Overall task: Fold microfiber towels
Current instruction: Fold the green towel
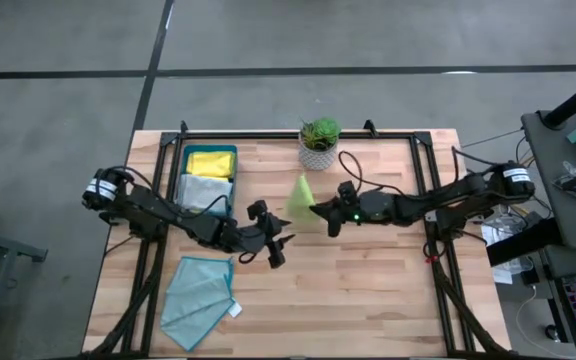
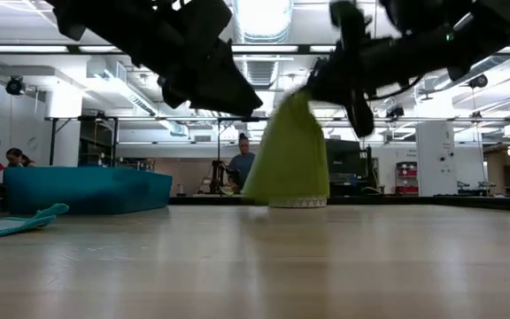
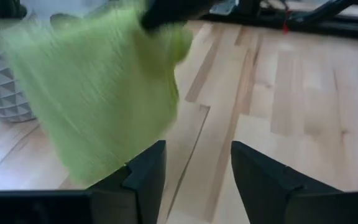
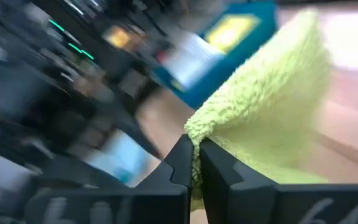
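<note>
Lime towel (image 1: 301,192): fluffy looped pile, hanging as a tapered drape above mid-table, pinched at one edge by the right gripper (image 4: 196,163), fingers clamped on it. Left gripper (image 3: 194,163) just beside the cloth, fingers apart, holding nothing. Teal towel (image 1: 199,296) lies flat near the table's front left, small white tag (image 1: 235,310) at its corner; no writing legible. Rigid teal tray (image 1: 234,152) holds a yellow towel (image 1: 210,162) and a pale grey one (image 1: 204,191). Potted plant (image 1: 319,142) in a white faceted pot behind.
</note>
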